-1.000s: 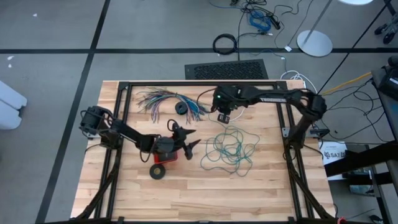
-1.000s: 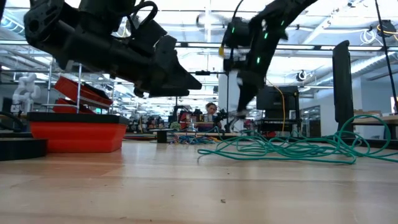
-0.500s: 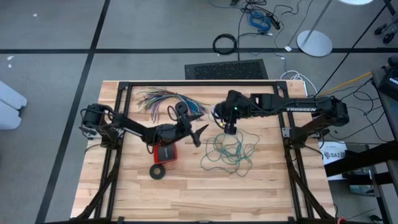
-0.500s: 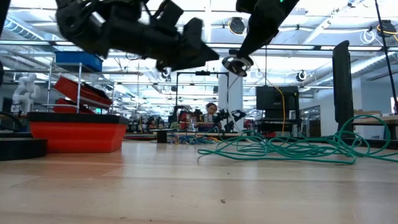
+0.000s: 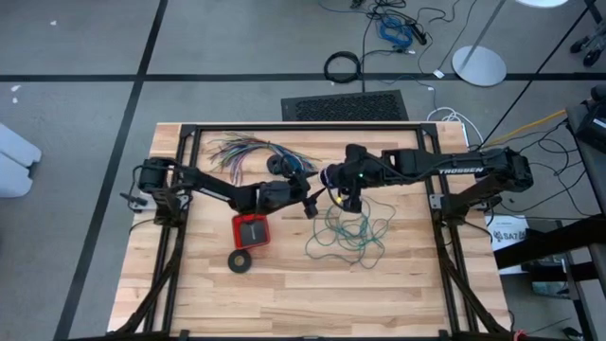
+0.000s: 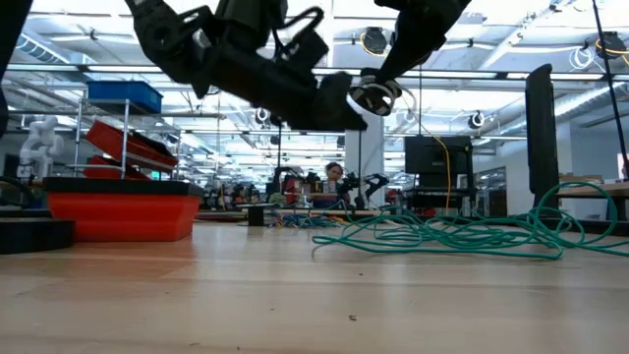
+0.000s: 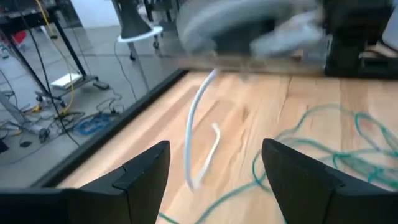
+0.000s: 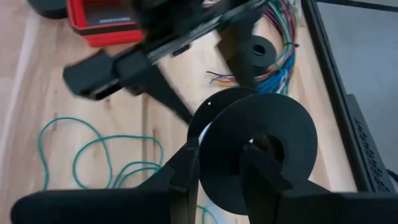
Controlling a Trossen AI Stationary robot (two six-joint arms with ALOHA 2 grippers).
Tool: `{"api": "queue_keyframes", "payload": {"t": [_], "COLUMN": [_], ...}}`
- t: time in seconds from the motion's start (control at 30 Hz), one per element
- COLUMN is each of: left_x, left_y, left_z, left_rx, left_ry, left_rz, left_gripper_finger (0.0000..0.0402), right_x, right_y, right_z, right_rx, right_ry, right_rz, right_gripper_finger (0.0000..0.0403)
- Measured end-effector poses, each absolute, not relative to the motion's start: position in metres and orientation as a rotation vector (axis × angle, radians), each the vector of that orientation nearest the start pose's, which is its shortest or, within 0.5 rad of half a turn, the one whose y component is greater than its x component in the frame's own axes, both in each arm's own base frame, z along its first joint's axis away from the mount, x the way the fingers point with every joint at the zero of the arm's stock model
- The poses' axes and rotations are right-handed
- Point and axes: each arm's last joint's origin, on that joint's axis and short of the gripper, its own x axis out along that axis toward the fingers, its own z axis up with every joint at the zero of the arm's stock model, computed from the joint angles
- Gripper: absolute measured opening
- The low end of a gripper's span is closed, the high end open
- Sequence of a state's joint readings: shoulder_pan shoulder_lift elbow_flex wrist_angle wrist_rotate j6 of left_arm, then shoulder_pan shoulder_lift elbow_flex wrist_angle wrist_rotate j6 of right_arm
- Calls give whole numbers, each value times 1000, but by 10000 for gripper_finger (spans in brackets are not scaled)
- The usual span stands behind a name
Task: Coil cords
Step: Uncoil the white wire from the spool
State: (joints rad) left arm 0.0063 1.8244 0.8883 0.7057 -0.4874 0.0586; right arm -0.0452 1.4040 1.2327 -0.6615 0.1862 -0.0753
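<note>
**Tally on the table**

Counted around the red box (image 5: 251, 229): one teal-green wire (image 5: 348, 230) lay loose to its right, one white cord (image 7: 200, 134) hung above that tangle, one fanned bundle of coloured wires (image 5: 248, 152) sat beyond it, one black ring (image 5: 240, 260) just below it. Two arms met above, each with one gripper.

My high camera looks straight down on the pale wooden counter (image 5: 284, 294); the low one sits at surface level — both share the tangled teal-green wire (image 5: 348, 230).
</note>
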Motion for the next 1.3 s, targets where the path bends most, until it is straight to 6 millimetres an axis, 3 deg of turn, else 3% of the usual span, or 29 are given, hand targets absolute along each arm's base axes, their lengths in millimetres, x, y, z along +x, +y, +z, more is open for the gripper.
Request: {"api": "queue_keyframes", "payload": {"t": [0.53,0.83,1.1,1.3], "left_x": [395,416,431,431], "left_y": [24,23,43,53], "left_z": [152,153,144,144], "left_rx": [48,226,220,219], "left_ry": [81,87,110,112], "left_rz": [425,497,539,573], "left_gripper_finger": [263,263,262,227], "right_x": [294,294,294,294], "right_y": [-18,-18,-19,-19], "right_z": [311,312,312,312], "right_rx": [-147,-144,-144,-145], "right_ry": [820,816,816,815], "right_rz": [-180,-177,-189,-192], "right_gripper_finger": [79,79,79,79]}}
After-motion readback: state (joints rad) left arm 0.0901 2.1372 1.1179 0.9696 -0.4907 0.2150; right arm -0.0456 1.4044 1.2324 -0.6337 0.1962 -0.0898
